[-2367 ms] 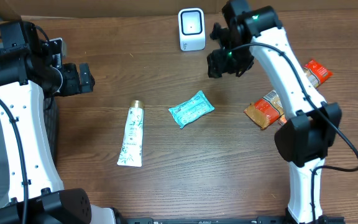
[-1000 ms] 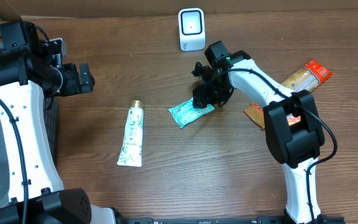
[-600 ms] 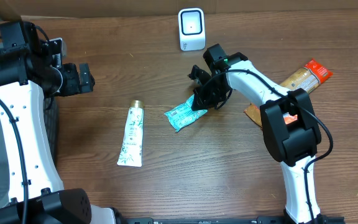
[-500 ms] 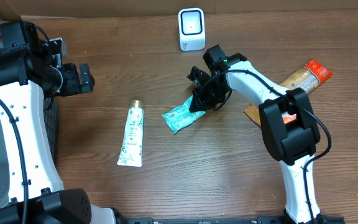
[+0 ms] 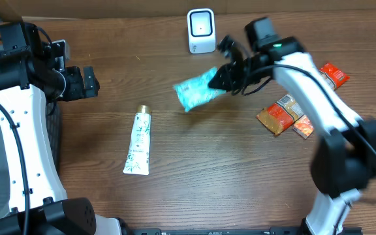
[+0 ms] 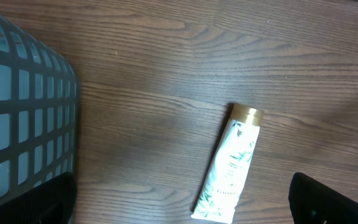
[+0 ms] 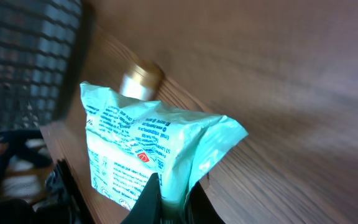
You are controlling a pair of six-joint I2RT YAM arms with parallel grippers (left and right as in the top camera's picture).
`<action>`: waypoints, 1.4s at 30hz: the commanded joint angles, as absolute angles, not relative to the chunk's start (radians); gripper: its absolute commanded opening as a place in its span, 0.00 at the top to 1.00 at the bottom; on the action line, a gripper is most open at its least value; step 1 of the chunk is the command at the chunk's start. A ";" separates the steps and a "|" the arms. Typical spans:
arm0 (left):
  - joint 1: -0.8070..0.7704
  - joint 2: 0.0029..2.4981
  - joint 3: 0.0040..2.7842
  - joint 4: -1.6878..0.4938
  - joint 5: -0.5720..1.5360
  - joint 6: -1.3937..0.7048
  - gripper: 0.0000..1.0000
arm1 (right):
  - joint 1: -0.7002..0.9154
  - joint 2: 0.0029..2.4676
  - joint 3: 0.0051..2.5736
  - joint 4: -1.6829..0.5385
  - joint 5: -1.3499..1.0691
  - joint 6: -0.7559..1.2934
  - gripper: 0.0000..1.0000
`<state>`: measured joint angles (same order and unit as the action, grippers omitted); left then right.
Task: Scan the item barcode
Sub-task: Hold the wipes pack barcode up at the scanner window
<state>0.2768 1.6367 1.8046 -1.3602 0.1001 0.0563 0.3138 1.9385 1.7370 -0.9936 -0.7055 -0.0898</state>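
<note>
- Tube — white with a gold cap, lying flat on the wooden table.
- Dark mesh basket at the left edge.
- Orange-brown snack pack at the right — a red-topped pack lies near it.
</note>
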 commanded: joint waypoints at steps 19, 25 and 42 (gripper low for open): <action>0.274 1.633 1.817 -1.357 0.101 0.072 0.00 | 0.418 1.737 1.976 -1.023 -0.070 0.205 0.97; 0.274 1.633 1.817 -1.357 0.101 0.072 0.00 | 0.498 1.874 2.112 -0.866 0.432 0.032 0.96; 0.274 1.633 1.817 -1.357 0.101 0.072 0.00 | 0.562 2.304 2.107 -0.159 0.690 -1.155 0.96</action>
<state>0.2768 1.6367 1.8046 -1.3605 0.1001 0.0563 0.5610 2.2662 2.0972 -0.2539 0.6018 -0.9184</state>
